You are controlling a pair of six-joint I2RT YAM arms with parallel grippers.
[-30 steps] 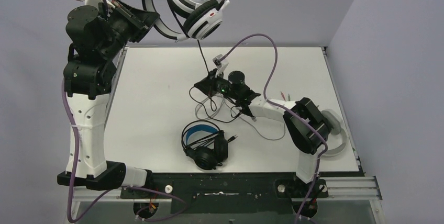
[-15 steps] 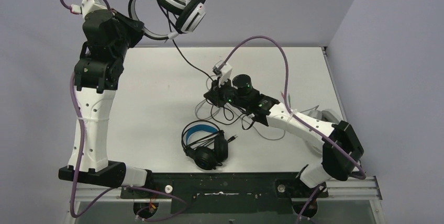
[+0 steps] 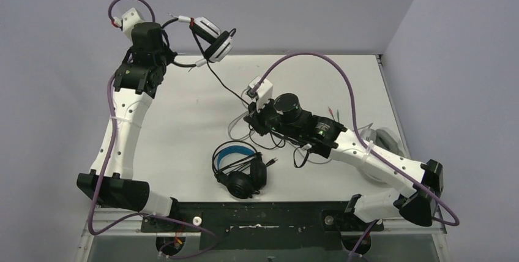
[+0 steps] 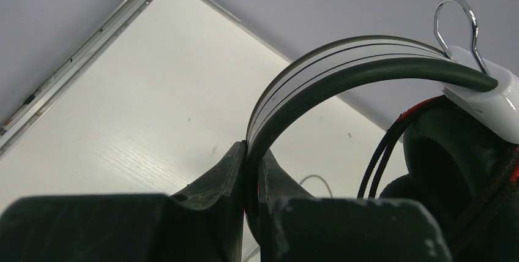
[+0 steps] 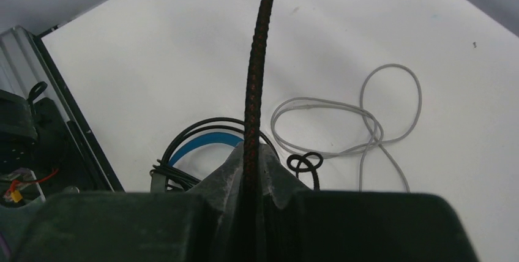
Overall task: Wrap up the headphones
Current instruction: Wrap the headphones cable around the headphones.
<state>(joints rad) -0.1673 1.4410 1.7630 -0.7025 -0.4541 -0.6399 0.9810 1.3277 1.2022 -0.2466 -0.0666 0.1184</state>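
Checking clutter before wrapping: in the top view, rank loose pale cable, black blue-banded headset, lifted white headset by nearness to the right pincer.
1. Loose pale cable, beside right pincer.
2. Black blue-banded headset, near edge.
3. Lifted white headset, far left.

My right gripper (image 5: 251, 158) pinches a taut braided dark cable (image 5: 257, 60) above the white table (image 5: 153, 48), where a blue-lined black headset (image 5: 205, 141) lies beside a looped pale cable (image 5: 392, 65).

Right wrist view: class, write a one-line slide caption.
Right claw shut on a braided black-and-red cable, above a pale looped cable on the white table.
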